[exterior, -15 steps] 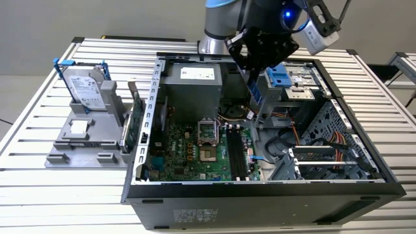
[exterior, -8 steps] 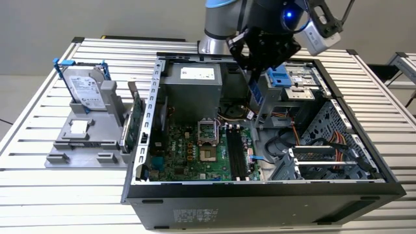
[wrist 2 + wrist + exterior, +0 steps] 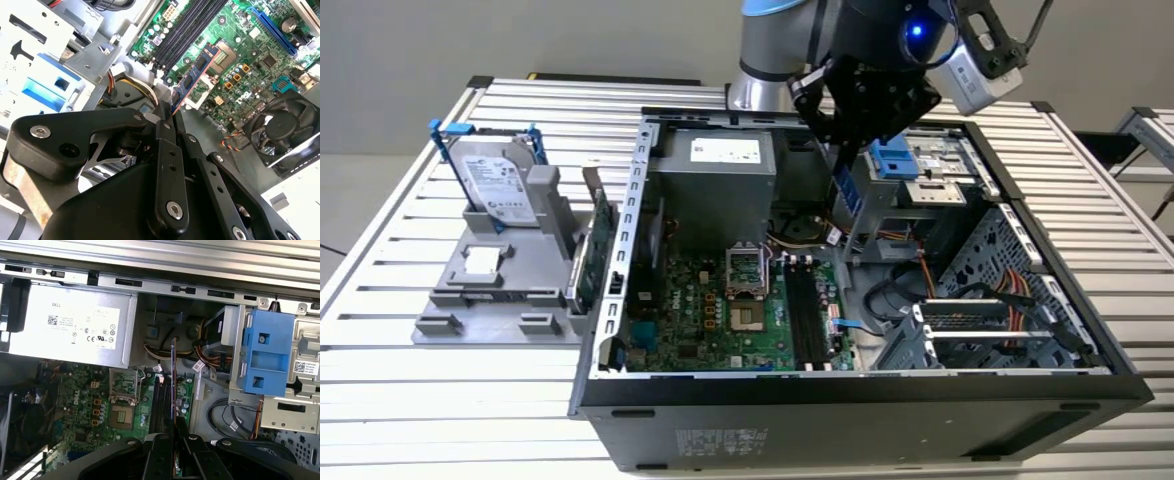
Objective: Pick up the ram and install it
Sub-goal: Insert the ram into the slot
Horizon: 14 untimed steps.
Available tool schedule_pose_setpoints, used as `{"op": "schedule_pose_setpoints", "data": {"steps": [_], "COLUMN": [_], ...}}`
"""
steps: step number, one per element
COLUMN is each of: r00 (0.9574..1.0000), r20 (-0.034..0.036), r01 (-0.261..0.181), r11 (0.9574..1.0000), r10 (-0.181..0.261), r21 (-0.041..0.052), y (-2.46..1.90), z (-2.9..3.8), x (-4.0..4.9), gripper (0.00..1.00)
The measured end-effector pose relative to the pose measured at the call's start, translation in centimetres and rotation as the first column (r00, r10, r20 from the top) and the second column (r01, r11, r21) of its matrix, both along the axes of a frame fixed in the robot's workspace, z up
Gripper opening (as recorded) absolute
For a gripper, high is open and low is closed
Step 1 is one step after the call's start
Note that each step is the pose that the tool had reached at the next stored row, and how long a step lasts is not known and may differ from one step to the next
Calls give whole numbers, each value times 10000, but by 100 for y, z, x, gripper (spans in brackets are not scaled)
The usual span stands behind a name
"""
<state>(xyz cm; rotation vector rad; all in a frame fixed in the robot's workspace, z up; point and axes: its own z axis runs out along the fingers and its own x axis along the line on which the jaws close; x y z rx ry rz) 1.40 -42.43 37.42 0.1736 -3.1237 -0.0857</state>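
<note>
- The jaws are closed narrowly on the ram [image 3: 196, 74], which is pinched by one end between the two black fingers [image 3: 166, 165].
- The ram is held upright beneath the jaws, with its free end pointed down into the open computer case [image 3: 854, 390]; it is not seated in any slot.
- In the first wrist view the ram [image 3: 173, 375] is seen edge-on as a thin line, lying along the black memory slots [image 3: 161, 405] of the case's motherboard [image 3: 707, 310].
- In the exterior view the ram [image 3: 843, 190] hangs inside the case towards its far wall, just beside a blue drive bracket [image 3: 891, 158].
- The jaws are carried by the arm [image 3: 781, 50], which reaches down over the far wall of the case.
- A grey power supply [image 3: 70, 325] is mounted in the case's far corner, and a processor socket [image 3: 122, 390] sits on the motherboard beside the memory slots.
- A black fan [image 3: 282, 127] is seen at the motherboard's edge in the second wrist view.
- Outside the case, on the exterior view's left, a grey fixture [image 3: 487, 290] rests on the slatted bench [image 3: 400, 400]; a hard drive [image 3: 494, 180] in a blue frame leans in it, and a green expansion card [image 3: 594, 250] stands just beside the case wall.
</note>
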Motion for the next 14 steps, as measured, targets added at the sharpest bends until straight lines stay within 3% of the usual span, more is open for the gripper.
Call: {"op": "schedule_pose_setpoints", "data": {"steps": [5, 14], "r00": [10000, 10000], "r20": [-1, 0], "r01": [0, 17], "r11": [10000, 10000], "r10": [0, -17], "r21": [0, 1], "y": [-13, -106], "z": [-2, -24], "x": [2, 22], "gripper": [0, 0]}}
